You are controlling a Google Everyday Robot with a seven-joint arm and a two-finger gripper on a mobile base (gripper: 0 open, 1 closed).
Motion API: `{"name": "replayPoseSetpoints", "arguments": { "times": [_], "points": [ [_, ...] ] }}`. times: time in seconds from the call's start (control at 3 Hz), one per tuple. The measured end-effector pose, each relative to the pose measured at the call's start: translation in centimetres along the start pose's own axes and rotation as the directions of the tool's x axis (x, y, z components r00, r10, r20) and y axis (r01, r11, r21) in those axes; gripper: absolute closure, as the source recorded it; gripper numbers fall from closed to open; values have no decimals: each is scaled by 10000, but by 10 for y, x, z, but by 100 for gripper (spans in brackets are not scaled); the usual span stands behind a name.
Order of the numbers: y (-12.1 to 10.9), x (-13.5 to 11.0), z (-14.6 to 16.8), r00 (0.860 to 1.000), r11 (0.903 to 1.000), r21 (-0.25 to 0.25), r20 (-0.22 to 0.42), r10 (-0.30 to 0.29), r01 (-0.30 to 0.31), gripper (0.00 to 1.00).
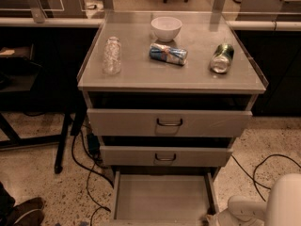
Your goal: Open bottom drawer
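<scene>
My arm [288, 199]: one broad, rounded shell, smooth and plain white. My wrist link [242, 206]: narrower, cream-white, with a curved casing. My gripper [211, 219]: small and pale, at the front right corner of the bottom drawer [160, 197].
</scene>
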State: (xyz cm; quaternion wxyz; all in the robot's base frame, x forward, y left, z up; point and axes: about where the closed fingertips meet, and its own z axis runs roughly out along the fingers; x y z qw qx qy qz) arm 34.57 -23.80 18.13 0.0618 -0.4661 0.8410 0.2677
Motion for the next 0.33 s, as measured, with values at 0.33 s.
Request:
{"name": "replayPoseSetpoints", "arguments": {
  "times": [0.33],
  "points": [
    [0,0,0,10000,10000,-5,2,4,-4,0]
  ]
}}
